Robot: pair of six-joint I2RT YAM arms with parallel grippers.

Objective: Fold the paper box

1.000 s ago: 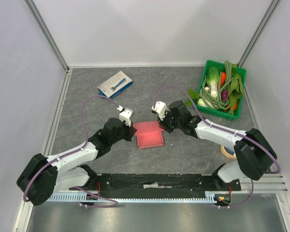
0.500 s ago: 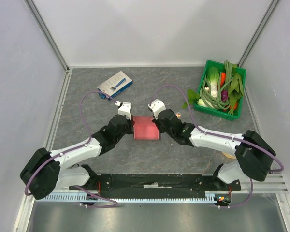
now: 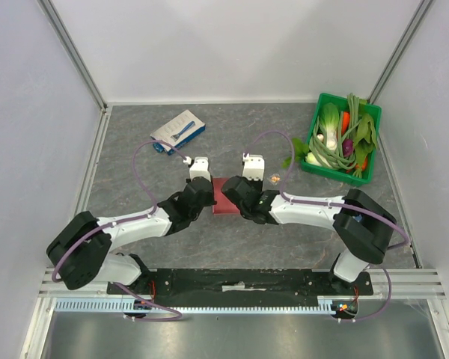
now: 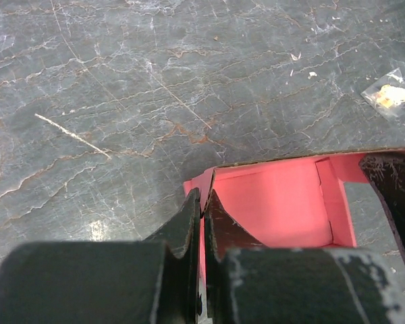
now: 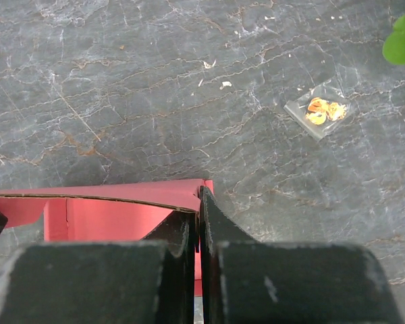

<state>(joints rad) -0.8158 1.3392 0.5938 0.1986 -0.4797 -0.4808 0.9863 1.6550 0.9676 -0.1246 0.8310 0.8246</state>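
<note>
The paper box (image 3: 223, 196) is a pink-red card shape with raised walls, lying mid-table between the two arms. In the left wrist view my left gripper (image 4: 202, 202) is shut on the left end of the paper box's raised lid flap, the thin card pinched between its black fingers. My right gripper (image 5: 199, 202) is shut on the right end of the paper box's raised lid flap. From the top view both grippers, left (image 3: 209, 196) and right (image 3: 236, 196), are at the box on either side and hide most of it.
A white-and-blue box (image 3: 178, 131) lies at the back left. A green basket (image 3: 314, 120) of vegetables stands at the back right. A small clear bag of orange bits (image 5: 318, 111) lies just right of the paper box. A tape roll (image 3: 353, 238) sits near the right arm.
Both grippers have moved slightly toward the back. The right gripper has shut on the right end of the box's lid flap. The box looks narrower from above, partly hidden by them.
</note>
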